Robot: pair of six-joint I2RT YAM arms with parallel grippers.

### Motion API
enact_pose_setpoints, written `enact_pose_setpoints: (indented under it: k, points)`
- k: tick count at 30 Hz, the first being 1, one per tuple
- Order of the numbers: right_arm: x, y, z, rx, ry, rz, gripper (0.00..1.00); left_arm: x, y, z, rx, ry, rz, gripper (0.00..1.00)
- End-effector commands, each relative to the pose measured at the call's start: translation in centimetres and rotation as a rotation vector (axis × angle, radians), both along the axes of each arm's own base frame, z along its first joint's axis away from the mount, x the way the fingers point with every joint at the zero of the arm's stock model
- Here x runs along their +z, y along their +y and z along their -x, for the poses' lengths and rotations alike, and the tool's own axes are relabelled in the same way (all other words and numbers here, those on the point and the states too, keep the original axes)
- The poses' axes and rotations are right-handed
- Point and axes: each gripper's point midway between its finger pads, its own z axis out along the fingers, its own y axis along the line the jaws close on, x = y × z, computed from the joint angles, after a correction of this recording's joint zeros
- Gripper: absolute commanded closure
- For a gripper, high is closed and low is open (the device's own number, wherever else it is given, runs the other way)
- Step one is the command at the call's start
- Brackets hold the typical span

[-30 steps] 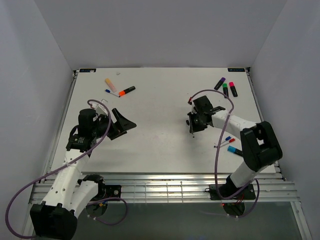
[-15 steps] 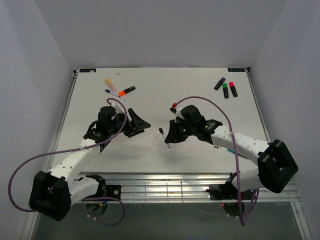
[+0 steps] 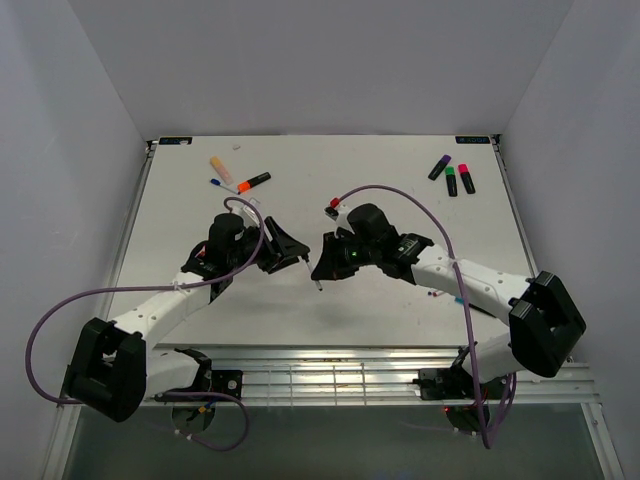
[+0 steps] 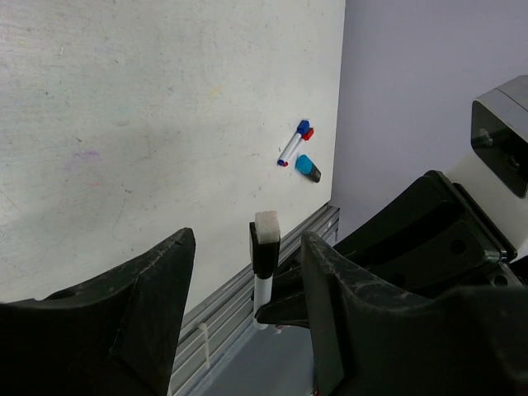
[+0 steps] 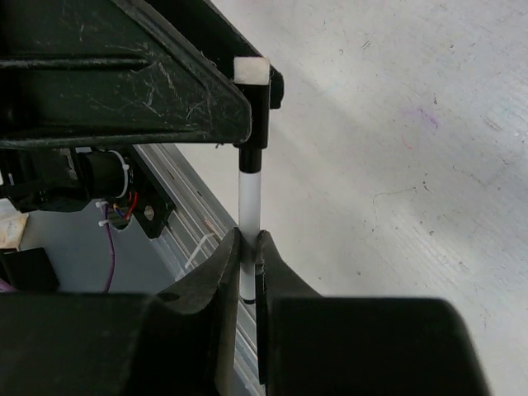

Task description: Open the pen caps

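Note:
A thin white pen [image 5: 250, 198] is pinched near its lower end by my right gripper [image 5: 247, 239], which is shut on it. The pen's black pen cap [image 5: 256, 107], white at its end, points away from the right fingers. In the left wrist view that cap [image 4: 265, 247] stands between the two fingers of my left gripper [image 4: 247, 247], with a gap on each side, so the left gripper is open. From above, the left gripper [image 3: 288, 250] and right gripper [image 3: 322, 265] meet over the table's middle.
An orange-capped marker [image 3: 254, 181], a peach highlighter [image 3: 221, 169] and a thin blue pen [image 3: 217, 184] lie at the back left. Purple [image 3: 439, 166], green [image 3: 451, 179] and pink [image 3: 466, 178] highlighters lie at the back right. Two thin pens [image 4: 293, 147] and a blue highlighter [image 4: 308, 167] lie near the front right edge.
Both arms swung inward to the table's middle. The right gripper brought the pen toward the left gripper, whose fingers now stand round the cap and have narrowed.

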Motion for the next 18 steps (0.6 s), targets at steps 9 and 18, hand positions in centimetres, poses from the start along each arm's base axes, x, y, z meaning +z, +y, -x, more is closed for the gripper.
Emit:
enact_pose_setpoints:
  k: [9, 18]
  points:
    - [1.8, 2.3, -1.2, 0.007, -0.033, -0.06, 0.92, 0.5, -0.5, -0.2, 0.012, -0.006, 0.037, 0.47]
    - [1.4, 2.5, -1.3, 0.002, -0.036, -0.047, 0.92, -0.2, -0.4, 0.1, 0.015, 0.012, 0.027, 0.59]
